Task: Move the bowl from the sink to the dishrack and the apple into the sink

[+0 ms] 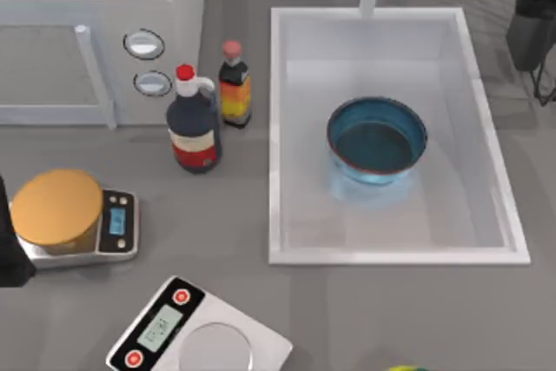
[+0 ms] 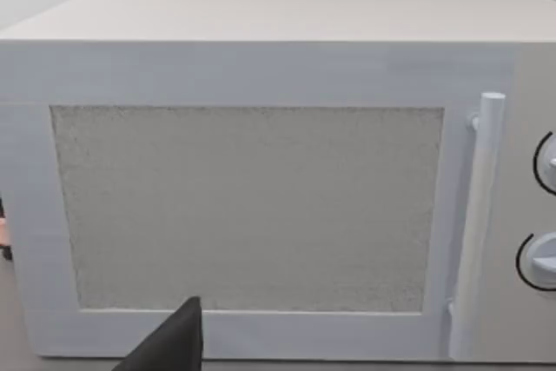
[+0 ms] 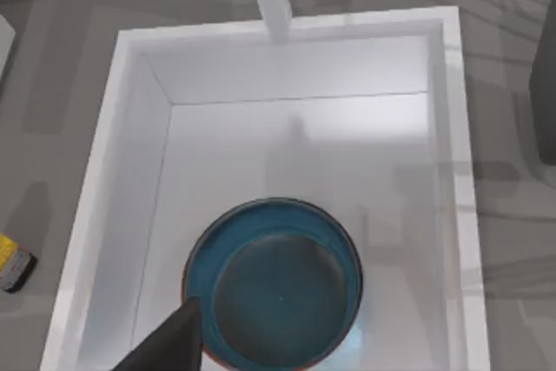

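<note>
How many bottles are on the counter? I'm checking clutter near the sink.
2: a dark red-capped bottle and a smaller sauce bottle beside it, standing between the microwave and the sink.

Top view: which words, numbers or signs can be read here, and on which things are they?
No text can be read.
Dark bottle label: bands of colour, no legible letters.
Small bottle label: too blurred.
Scale display under the orange disc: unreadable.
White scale display: faint marks, unreadable.
</note>
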